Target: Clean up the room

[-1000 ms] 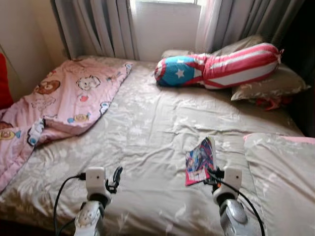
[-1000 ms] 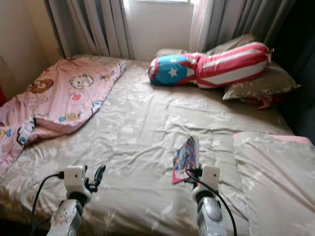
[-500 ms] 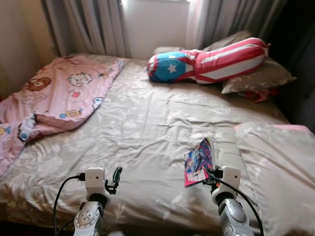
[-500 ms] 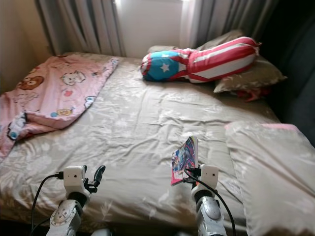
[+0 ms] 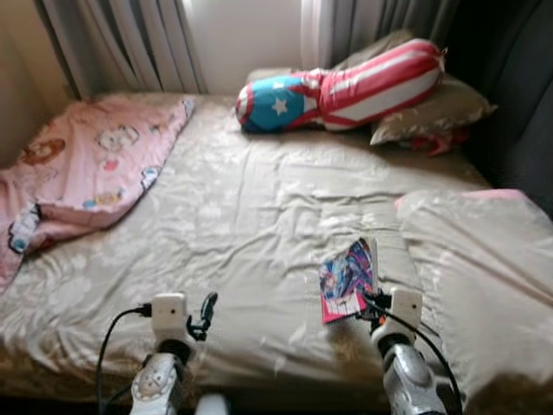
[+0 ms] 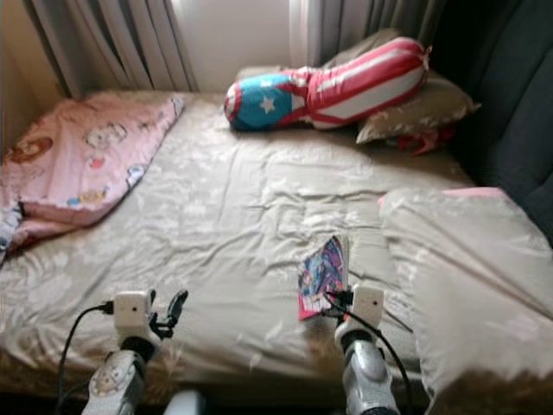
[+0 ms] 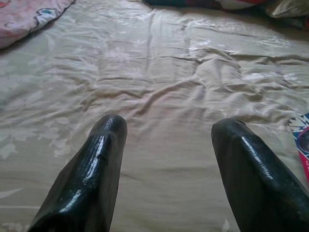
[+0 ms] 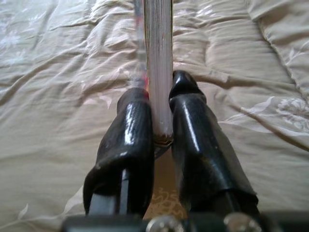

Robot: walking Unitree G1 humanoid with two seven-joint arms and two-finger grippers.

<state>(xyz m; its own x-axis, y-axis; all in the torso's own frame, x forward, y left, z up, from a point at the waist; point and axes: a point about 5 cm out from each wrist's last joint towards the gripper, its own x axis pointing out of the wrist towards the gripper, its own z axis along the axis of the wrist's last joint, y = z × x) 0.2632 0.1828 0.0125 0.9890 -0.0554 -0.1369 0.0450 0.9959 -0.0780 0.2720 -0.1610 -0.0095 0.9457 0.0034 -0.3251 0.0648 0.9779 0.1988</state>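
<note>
Right end effector [image 8: 159, 108]: it sat low and right of centre in the head views, its two fingers clamped tight on the book's bottom edge.
Book [image 5: 349, 279]: a thin, bright-covered book, held upright on edge above the bed, in the lower right-centre of the frame, just left of the near pillow.
Left end effector [image 7: 166, 159]: low in the lower left of the head views, fingers spread wide with nothing between them, over bare sheet.
Bed [image 5: 251, 207]: a beige, rumpled, floral sheet ran from the foreground up to the curtains.
Blanket [image 5: 78, 177]: pink with cartoon prints, bunched along the left edge.
Bolster [image 5: 341, 82]: red-and-white stripes with a blue star end, lying across the top centre against a pillow.
Near pillow [image 5: 484, 259]: beige, at the right edge, beside the book.
Curtains [image 5: 130, 39]: grey, across the top.
</note>
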